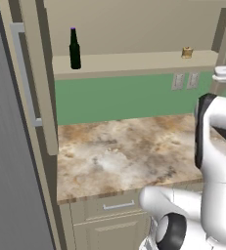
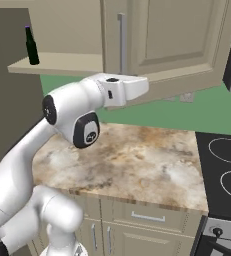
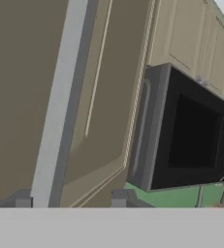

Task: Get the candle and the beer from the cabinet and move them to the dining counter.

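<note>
Cabinet open on one side; beer upright on shelf at left, candle well apart at right; neither taken yet, dining counter out of sight; gripper spread astride door handle, pinching nothing; both fetches pending.

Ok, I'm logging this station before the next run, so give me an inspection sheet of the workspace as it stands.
Surface: stone worktop against the green wall, nothing on it.
Job's things: beer upright at the left of the open cabinet shelf; candle at the right, well apart.
Clutter: nothing seen.
Grippers: gripper partly open, its fingertips either side of the silver bar handle of the cabinet door; contact cannot be told.
Cables: nothing seen.
Surroundings: black microwave, stove, wall outlets, drawer units below.
</note>
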